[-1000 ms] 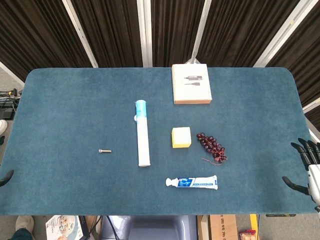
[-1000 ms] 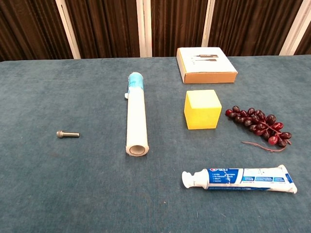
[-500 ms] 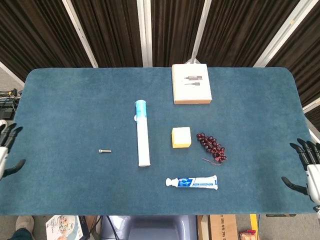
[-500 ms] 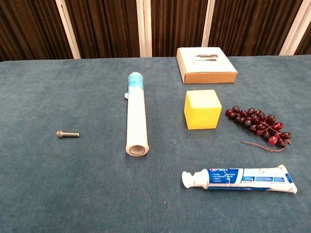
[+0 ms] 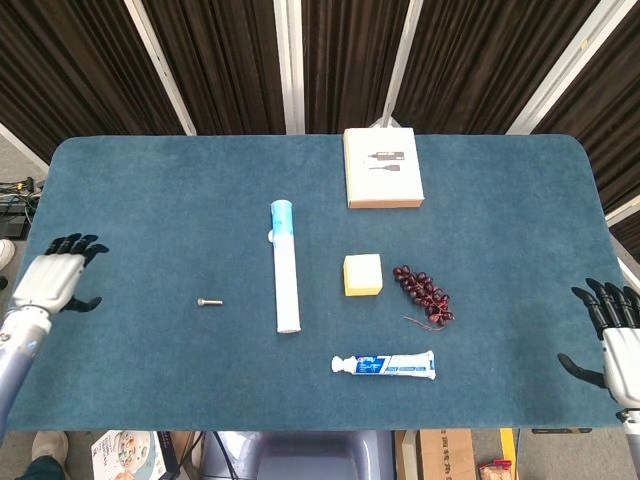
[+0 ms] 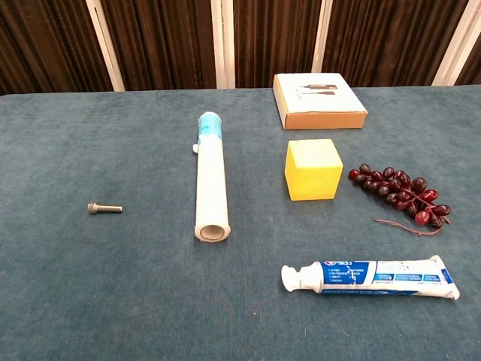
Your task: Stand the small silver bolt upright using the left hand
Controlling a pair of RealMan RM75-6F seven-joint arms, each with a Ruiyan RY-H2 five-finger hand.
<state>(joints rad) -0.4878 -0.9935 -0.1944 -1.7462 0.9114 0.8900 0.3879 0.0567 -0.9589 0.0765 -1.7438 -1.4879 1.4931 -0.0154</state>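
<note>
So the small silver bolt [image 5: 208, 302] is lying flat on the blue table [image 5: 150, 200], long axis running left-right, head end pointing toward the left hand [image 5: 60, 275]. That hand sits at the table's left edge, fingers spread and holding nothing, with the bolt off to its right and a bit nearer the robot. The right hand [image 5: 612, 330] looks released too, though it's half cropped, and it's way farther off. The chest view shows the bolt's head clearly but neither hand.

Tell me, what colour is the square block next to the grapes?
The block is yellow. It shows best in the chest view, beside the dark red grapes.
</note>
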